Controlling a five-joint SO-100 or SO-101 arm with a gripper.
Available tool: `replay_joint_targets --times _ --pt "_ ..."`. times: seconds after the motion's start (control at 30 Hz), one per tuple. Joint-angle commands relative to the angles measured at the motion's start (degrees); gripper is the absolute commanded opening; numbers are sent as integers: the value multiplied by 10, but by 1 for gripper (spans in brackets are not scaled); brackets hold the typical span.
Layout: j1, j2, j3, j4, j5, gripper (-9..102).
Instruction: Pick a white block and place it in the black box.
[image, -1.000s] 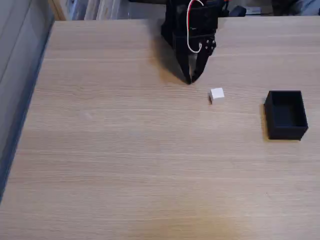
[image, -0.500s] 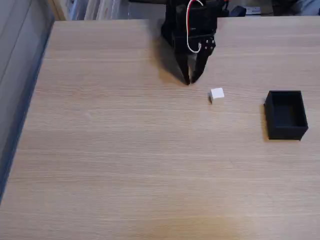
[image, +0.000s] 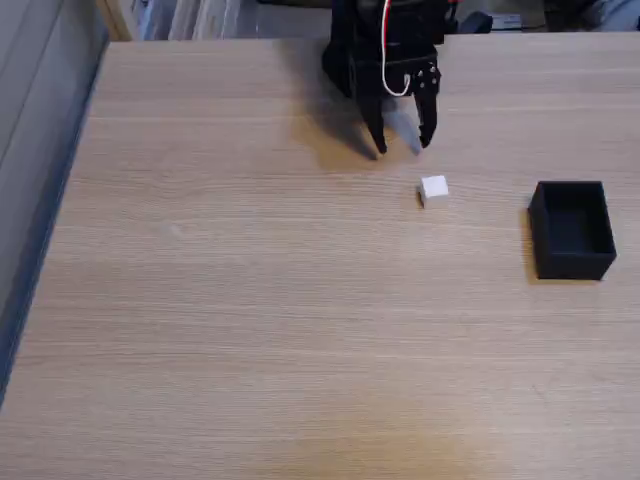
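In the fixed view, the wooden table (image: 300, 330) is taking up most of the picture, and its near part is lying bare. Further back, on the right side, the black box (image: 572, 230) is standing with its open top up. To the left of it, well apart, the white block (image: 434, 190) is lying alone on the table, touching nothing. Behind the block, near the far edge, the gripper (image: 403, 148) is hanging above the table with its two fingers about half open, holding nothing.
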Motion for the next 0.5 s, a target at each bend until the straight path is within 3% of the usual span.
replay_joint_targets --times 0.0,0.47 --pt "-12 -40 -38 -11 9 27" --pt "-51 -191 -95 -82 58 28"
